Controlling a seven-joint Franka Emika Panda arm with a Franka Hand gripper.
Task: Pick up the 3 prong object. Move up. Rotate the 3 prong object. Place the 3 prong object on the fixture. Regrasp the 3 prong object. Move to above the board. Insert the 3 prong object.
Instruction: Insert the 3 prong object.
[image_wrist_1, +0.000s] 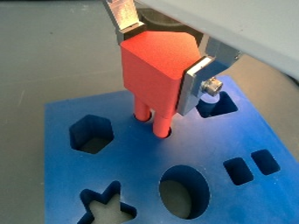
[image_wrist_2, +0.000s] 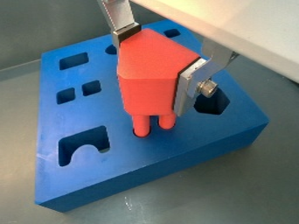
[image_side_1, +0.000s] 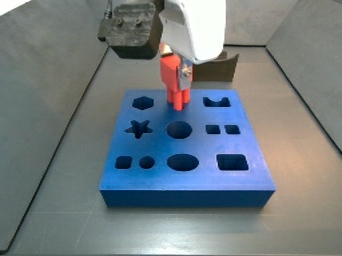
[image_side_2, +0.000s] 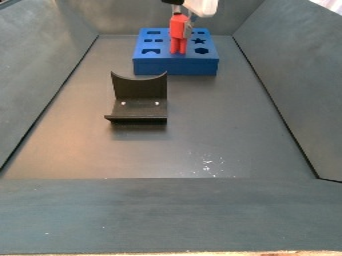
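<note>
The bright red-orange plastic 3 prong object (image_wrist_1: 158, 72) hangs upright with its round prongs pointing down at the large thick blue board with shaped cutouts (image_wrist_2: 82, 188), the prong tips at or just entering a hole near the board's far edge, which suits the insertion step. The gripper (image_wrist_2: 158, 54) clamps its flat silver fingers (image_wrist_2: 193, 77) on the block's opposite sides, keeping it vertical so the prongs can line up. The dark L-shaped fixture (image_side_2: 136, 98) stands empty, well apart on the floor.

Legible text, labels, numbers, signs: none noted on board (image_side_1: 187, 160), piece (image_wrist_2: 155, 77), fixture (image_side_2: 136, 98) or tool (image_wrist_1: 163, 54).
</note>
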